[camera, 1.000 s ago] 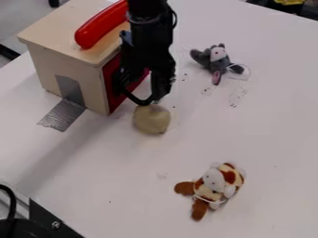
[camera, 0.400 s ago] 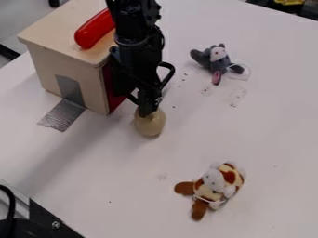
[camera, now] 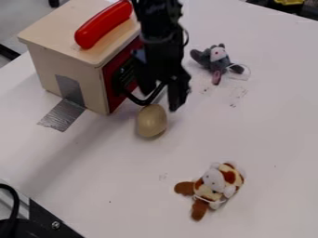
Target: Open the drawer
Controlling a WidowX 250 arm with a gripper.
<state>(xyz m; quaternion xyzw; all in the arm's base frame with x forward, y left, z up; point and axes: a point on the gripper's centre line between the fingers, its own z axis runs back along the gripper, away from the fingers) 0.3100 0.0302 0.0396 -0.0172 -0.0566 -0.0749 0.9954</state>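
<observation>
The fingers (camera: 179, 95) are being shifted off the yellow lump (camera: 151, 122) and towards the tabletop's right edge. They are being held wide, beside the dark curved handle (camera: 142, 102). More of the red drawer (camera: 114, 86) is being shown, too. It is being kept in the wooden box (camera: 71, 62), near the tabletop's upper left corner, and is looking shut. No pull is being seen, so the job is seemingly waiting at the handle. Next, the handle is needing to be hooked or pinched, then drawn straight out. The lump is lying near the drawer's front, so it is possibly getting bumped.

Silver tape (camera: 62, 114) is being used between the box and the white tabletop (camera: 124, 186). A red toy (camera: 102, 25) is being carried on the box. 2 soft toys, 1 grey (camera: 217, 60) and 1 brown and white (camera: 214, 186), are being left to the right. Grey floor (camera: 18, 23) is being shown past the upper left edge.
</observation>
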